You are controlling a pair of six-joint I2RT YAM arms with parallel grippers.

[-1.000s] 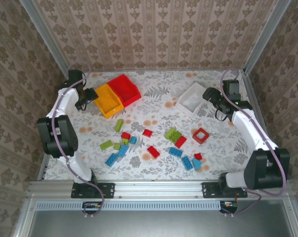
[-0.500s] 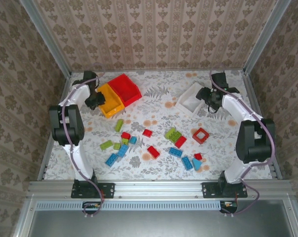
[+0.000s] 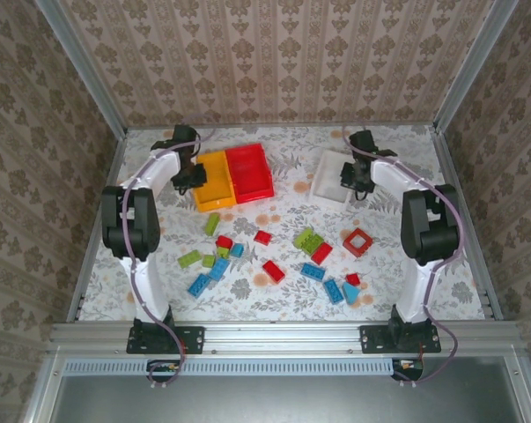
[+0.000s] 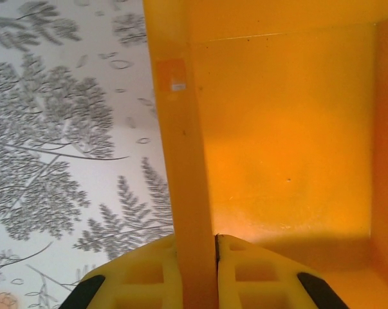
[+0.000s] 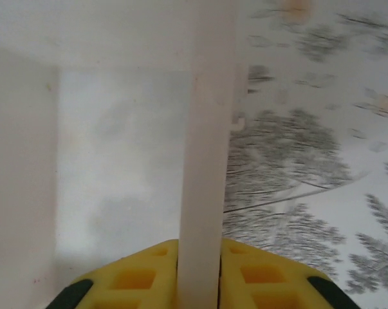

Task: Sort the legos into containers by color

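Observation:
The yellow container [image 3: 217, 182] and the red container [image 3: 251, 173] stand side by side at the back left, the white container [image 3: 329, 176] at the back right. My left gripper [image 3: 195, 176] is shut on the yellow container's left wall [image 4: 184, 161], one finger inside and one outside. On the other side, my right gripper [image 3: 350, 182] is shut on the white container's right wall [image 5: 206, 161]. Both containers look empty inside. Red, blue and green legos lie scattered mid-table, among them a green brick [image 3: 211, 223], a blue brick [image 3: 313, 271] and the hollow red frame [image 3: 357, 241].
Patterned walls close the table on three sides, with metal rails along the edges. Both arms reach along the table's sides to the back. Bare floral tabletop lies between the red and white containers and in front of the legos.
Both grippers moved inward and shut on the container walls. The yellow and red containers turned and shifted right; the white container shifted slightly left.

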